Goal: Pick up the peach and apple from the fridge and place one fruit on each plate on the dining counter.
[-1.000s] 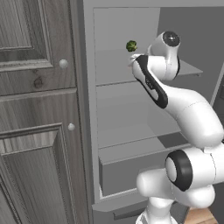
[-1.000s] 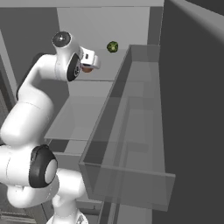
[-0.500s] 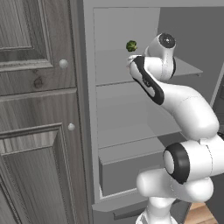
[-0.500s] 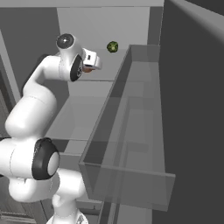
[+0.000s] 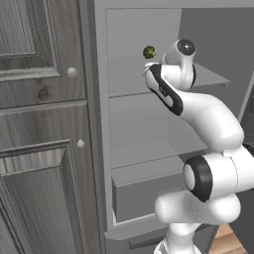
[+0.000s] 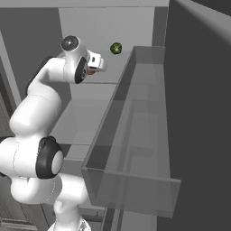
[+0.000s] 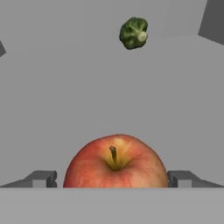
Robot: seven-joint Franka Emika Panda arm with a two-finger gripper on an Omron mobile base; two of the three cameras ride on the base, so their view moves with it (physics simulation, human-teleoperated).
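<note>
The apple (image 7: 114, 164), deep red with a short dark stem, sits between my gripper's (image 7: 112, 179) two fingertips, which stand close against its sides. In the right base view a bit of the apple (image 6: 91, 71) shows under the gripper (image 6: 96, 64), just above the upper shelf of the fridge (image 6: 81, 113). From the left base view my gripper (image 5: 148, 67) reaches into the open fridge (image 5: 144, 144) at upper-shelf height. The peach, the plates and the dining counter are out of view.
A dark green round item (image 5: 149, 51) (image 7: 133, 33) lies on the upper shelf behind the apple. The fridge door's clear bin (image 6: 135, 149) stands close on the right. A wood-grain cabinet (image 5: 39, 124) flanks the fridge on the left. A drawer (image 5: 149, 193) sits below the shelves.
The arm has crept slightly further into the fridge and its elbow has risen a little. Over the last half second it has hardly moved.
</note>
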